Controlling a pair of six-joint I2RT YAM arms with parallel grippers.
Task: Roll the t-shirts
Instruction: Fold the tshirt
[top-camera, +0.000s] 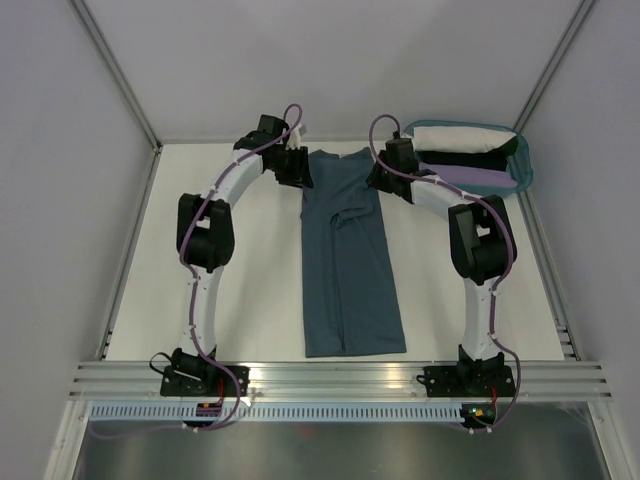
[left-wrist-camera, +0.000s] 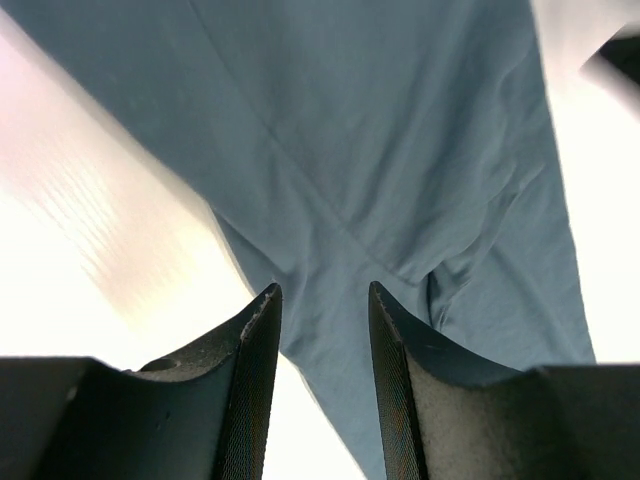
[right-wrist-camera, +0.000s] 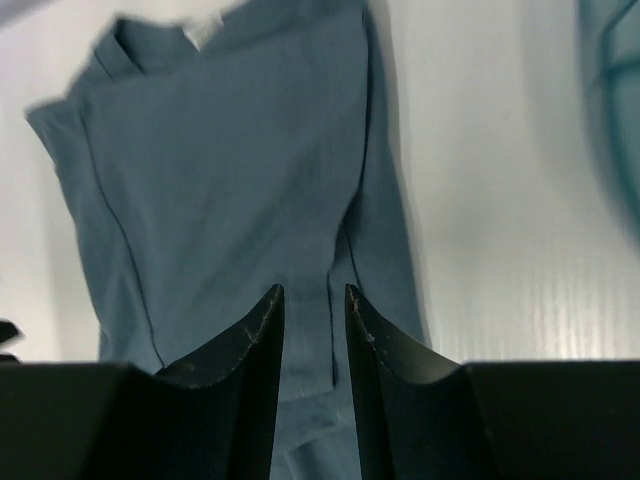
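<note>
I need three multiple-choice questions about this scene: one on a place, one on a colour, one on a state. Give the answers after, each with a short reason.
1. Where does the teal basket stand?
A. At the far right corner of the table.
B. At the near left corner.
C. In the middle.

2. What colour is the t-shirt laid out long at mid-table?
A. Red.
B. Slate-blue.
C. Yellow.

3. How is the left pincer?
A. Shut on the t-shirt.
B. Shut on a white bundle.
C. Open over the t-shirt.

1 A: the top view shows it there.
2 B: every view shows blue-grey fabric.
3 C: its fingers stand apart, nothing between them.
</note>
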